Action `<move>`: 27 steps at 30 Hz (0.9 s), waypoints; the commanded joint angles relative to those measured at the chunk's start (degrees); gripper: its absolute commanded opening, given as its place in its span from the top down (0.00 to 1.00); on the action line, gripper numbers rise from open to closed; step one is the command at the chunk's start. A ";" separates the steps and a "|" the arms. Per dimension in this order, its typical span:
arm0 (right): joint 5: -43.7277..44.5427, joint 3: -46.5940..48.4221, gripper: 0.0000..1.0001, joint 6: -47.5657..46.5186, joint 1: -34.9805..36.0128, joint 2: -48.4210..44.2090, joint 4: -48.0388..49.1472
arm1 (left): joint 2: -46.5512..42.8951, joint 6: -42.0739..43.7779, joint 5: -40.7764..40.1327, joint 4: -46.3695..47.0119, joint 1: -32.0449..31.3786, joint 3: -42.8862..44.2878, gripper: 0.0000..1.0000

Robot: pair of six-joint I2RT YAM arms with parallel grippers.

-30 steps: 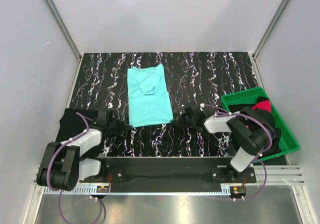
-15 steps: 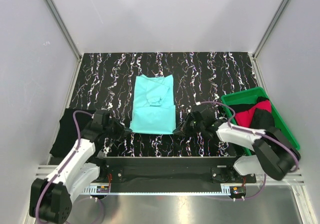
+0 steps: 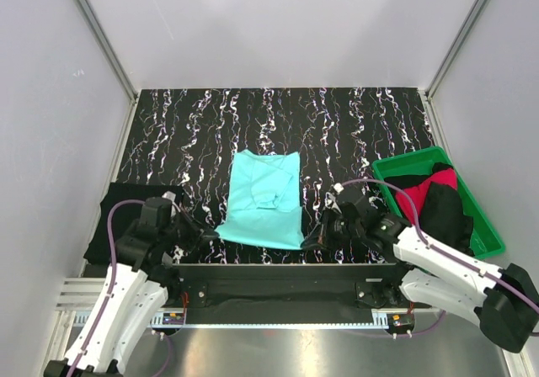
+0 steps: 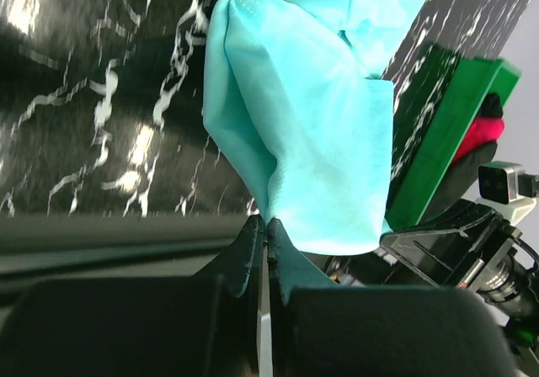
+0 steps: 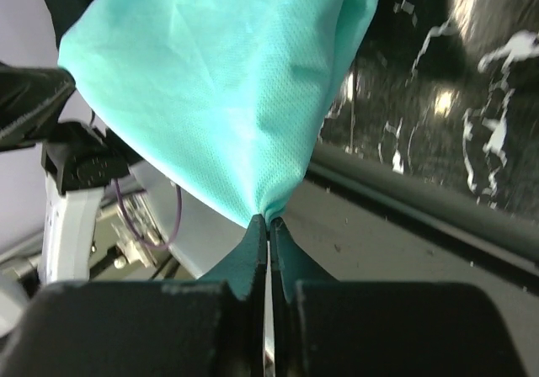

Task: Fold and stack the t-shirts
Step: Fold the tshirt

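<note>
We are holding the mint shirt [image 3: 263,200] by its two near corners, one in each gripper. The left gripper [image 4: 266,224] is pinching fully shut on the near-left corner, and the right gripper [image 5: 268,220] is pinching fully shut on the near-right corner. In both wrist views the cloth is fanning out taut from the closed fingertips.

We are gripping the corners rather than the middle because that is keeping the near edge stretched straight between the arms. That way the cloth is behaving as one flat sheet and not bunching.

The shirt is lying on the mat [image 3: 354,124], in the middle and close to the front edge. Its near edge seems to be riding slightly up at our fingers while the far end is resting on the mat. A sleeve or collar part is lying doubled over on top of it.

We judge that we are drawing or raising the near edge to set up a fold, so this shirt is only partly folded. Both arms are reaching low and inward from their bases, which is keeping the pull even on both sides.

The left black shirt [image 3: 105,221] is lying at the mat's left edge, apart from the mint one, and we judge that the stack is meant to go there. The tray [image 3: 484,236] on the right is holding the red shirt [image 3: 421,196] and the tray black shirt [image 3: 448,215], both unfolded and waiting their turn.
</note>
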 commanded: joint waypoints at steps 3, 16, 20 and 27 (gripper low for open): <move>-2.74 -2.03 1.00 1.21 4.14 -4.46 -8.22 | -4.49 0.77 1.41 -10.27 0.09 3.78 1.00; -4.93 0.69 1.00 4.20 10.21 -6.93 -13.76 | -4.23 1.82 0.18 -22.67 0.18 12.48 1.00; -5.11 3.50 1.00 3.58 10.21 -6.41 -14.90 | -2.48 2.17 0.18 -21.80 0.18 13.45 1.00; -5.46 14.39 1.00 -6.93 6.36 3.78 -19.55 | 6.39 3.14 -3.51 -18.11 0.18 18.89 1.00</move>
